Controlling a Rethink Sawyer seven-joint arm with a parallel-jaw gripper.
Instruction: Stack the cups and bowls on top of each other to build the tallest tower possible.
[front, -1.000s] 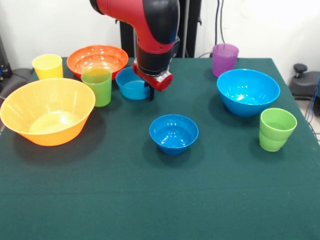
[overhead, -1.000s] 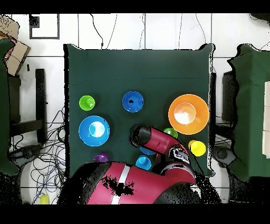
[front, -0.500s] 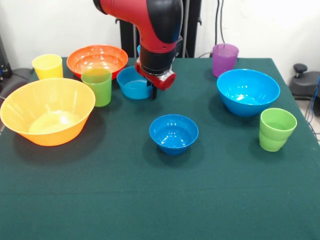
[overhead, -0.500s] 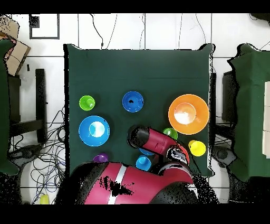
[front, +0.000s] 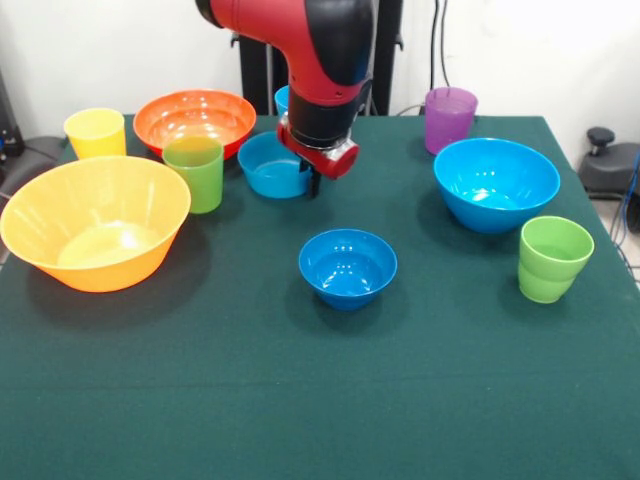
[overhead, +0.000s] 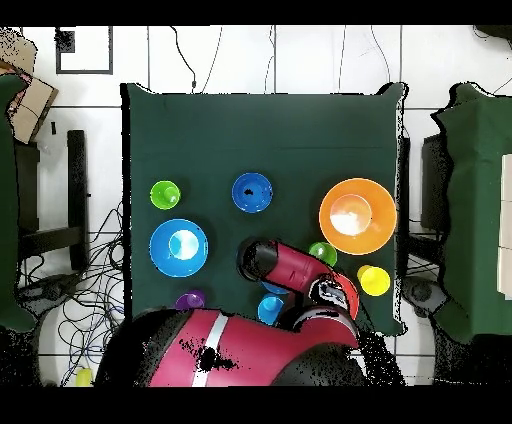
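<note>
While nothing is stacked so far, here's the layout, all placed relative to the small dark blue bowl (front: 347, 266) as seen from the front camera.

Surface: dark green cloth (front: 320, 400), every cup and bowl sitting on it separately, so no tower.
Small dark blue bowl: roughly mid-surface, upright, nothing touching it.
Pincer (front: 313, 184): behind and a bit left of the dark blue bowl, hanging off the red and black arm (front: 310, 60) right at the rim of the medium light blue bowl (front: 270, 166). Only a dark tip shows under the red wrist, but it's closed, gripping that rim.
Big light blue bowl (front: 496, 183): right and further back, well apart.
Green cup (front: 552, 258): far right, level with the dark blue bowl, just in front of the big light blue bowl.
Purple cup (front: 449, 119): back right, near the far edge.
Big yellow-orange bowl (front: 93, 221): far left, biggest thing there.
Second green cup (front: 194, 173): back left, just beside the yellow-orange bowl's rim.
Orange-red bowl (front: 194, 121): further back left, behind that green cup.
Yellow cup (front: 95, 132): back left corner, beside the orange-red bowl.
Light blue cup (front: 282, 99): mostly hidden behind the arm, only a sliver visible.
</note>
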